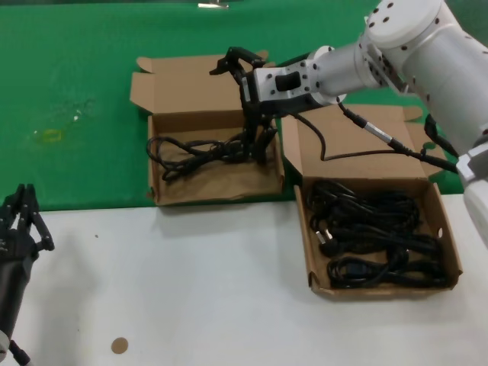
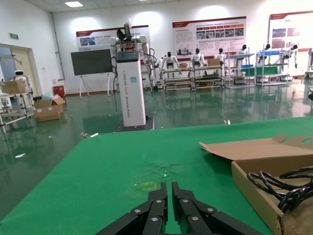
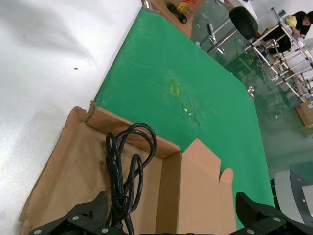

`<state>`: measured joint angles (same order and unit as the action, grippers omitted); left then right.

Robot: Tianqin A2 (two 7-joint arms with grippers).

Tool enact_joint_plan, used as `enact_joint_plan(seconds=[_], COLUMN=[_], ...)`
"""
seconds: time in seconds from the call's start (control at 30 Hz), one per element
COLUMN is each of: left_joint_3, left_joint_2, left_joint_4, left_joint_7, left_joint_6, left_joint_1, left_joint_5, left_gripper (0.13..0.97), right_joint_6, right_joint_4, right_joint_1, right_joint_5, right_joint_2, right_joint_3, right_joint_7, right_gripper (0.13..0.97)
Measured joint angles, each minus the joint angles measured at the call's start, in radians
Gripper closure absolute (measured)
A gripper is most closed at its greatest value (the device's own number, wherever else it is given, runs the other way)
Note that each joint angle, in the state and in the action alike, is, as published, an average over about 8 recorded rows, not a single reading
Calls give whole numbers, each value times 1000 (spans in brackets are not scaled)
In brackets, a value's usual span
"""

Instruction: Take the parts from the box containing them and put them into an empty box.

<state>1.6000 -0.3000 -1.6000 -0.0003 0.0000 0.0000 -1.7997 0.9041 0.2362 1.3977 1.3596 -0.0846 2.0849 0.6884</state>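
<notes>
The longer cardboard box (image 1: pixel 304 238) at the right holds several black power cords (image 1: pixel 374 236). The squarish cardboard box (image 1: pixel 217 197) at the centre holds one black cord (image 1: pixel 197 149), seen lying on its floor in the right wrist view (image 3: pixel 128 156). My right gripper (image 1: pixel 259 149) is above the squarish box at its right end. Its jaws (image 3: pixel 171 215) stand wide open, with the cord below them. My left gripper (image 1: pixel 25 210) is parked at the table's near left with its jaws (image 2: pixel 169 188) shut and empty.
Both boxes have their lid flaps (image 1: pixel 191 76) open toward the back. They sit on the edge of a green mat (image 1: pixel 76 84), next to the white tabletop (image 1: pixel 191 290). A small brown disc (image 1: pixel 119 345) lies near the front. The squarish box's wall (image 2: pixel 254 191) shows in the left wrist view.
</notes>
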Motion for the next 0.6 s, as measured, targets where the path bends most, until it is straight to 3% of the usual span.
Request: enact_joint_plan(seconds=[0.17, 0.6], left_joint_3=[0, 0], left_joint_2=[0, 0], left_joint_4=[0, 0], left_joint_7=[0, 0], left_joint_6=[0, 0], left_joint_1=[0, 0], left_joint_5=[0, 0], left_gripper=[914, 775], right_joint_6=[-30, -175], right_joint_4=[46, 264], right_joint_1=[-47, -271], right_joint_5=[15, 85], right_joint_2=[-7, -42], right_joint_3=[-16, -94], right_joint_7=[-23, -133], right_gripper=[180, 130])
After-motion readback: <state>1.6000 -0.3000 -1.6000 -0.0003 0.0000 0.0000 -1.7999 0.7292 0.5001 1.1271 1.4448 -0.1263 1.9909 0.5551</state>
